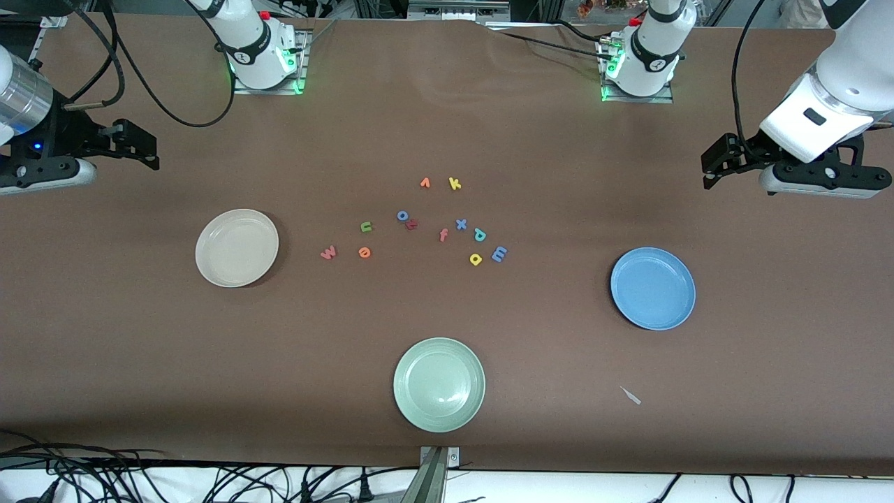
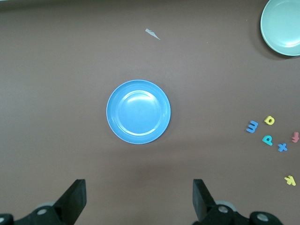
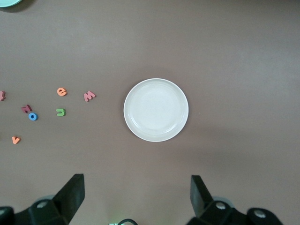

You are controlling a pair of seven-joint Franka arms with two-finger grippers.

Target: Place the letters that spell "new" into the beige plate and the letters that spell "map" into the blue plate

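The beige plate (image 1: 237,247) (image 3: 156,109) lies toward the right arm's end, the blue plate (image 1: 653,288) (image 2: 138,111) toward the left arm's end. Between them lie the salmon w (image 1: 328,253) (image 3: 89,96), orange e (image 1: 364,252) (image 3: 62,91), green n (image 1: 366,226) (image 3: 61,112), light blue m (image 1: 499,254) (image 2: 252,126), yellow a (image 1: 475,259) (image 2: 269,120) and teal p (image 1: 480,235) (image 2: 267,139). My right gripper (image 1: 150,155) (image 3: 137,179) hangs open and empty over its end of the table. My left gripper (image 1: 711,171) (image 2: 139,183) does the same over the other end.
A pale green plate (image 1: 438,383) sits nearest the front camera. Other letters lie among the task's: blue o (image 1: 402,215), blue x (image 1: 461,224), pink-red f (image 1: 443,235), orange v (image 1: 424,183), yellow k (image 1: 455,184). A white scrap (image 1: 631,395) lies near the blue plate.
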